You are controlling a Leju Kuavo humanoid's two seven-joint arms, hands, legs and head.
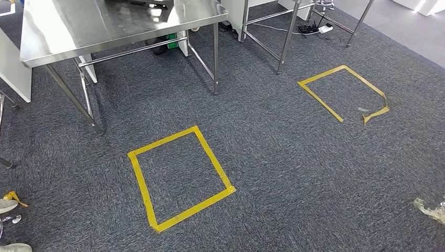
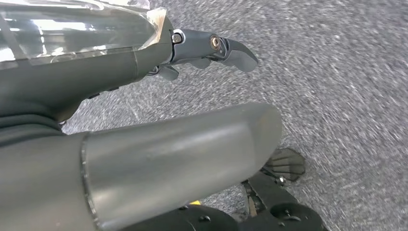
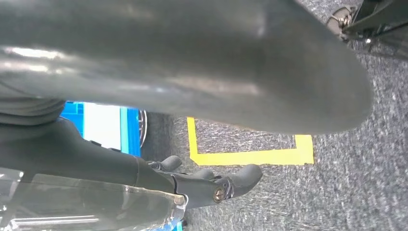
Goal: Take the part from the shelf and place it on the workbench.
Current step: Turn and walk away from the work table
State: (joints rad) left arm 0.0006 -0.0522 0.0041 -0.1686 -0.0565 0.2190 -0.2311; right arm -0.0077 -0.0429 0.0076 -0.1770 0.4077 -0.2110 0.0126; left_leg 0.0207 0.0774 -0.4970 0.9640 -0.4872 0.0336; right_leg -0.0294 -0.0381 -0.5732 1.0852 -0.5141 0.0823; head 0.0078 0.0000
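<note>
The steel workbench (image 1: 105,26) stands at the far left of the head view, and the part of its top that I see is shiny, with a black object on it. My left hand (image 2: 159,62) hangs over grey carpet with its fingers (image 2: 231,48) stretched out and nothing between them and the thumb (image 2: 192,149). My right hand (image 3: 144,168) also hangs low, its fingers (image 3: 240,178) extended and holding nothing, above a corner of yellow tape (image 3: 250,156).
A yellow tape square (image 1: 137,173) marks the carpet in front of the workbench, and a second one (image 1: 320,102) lies far right. Legs of another steel table (image 1: 286,37) and a power strip with cables (image 1: 315,27) stand behind. A blue crate (image 3: 101,125) sits near my right hand.
</note>
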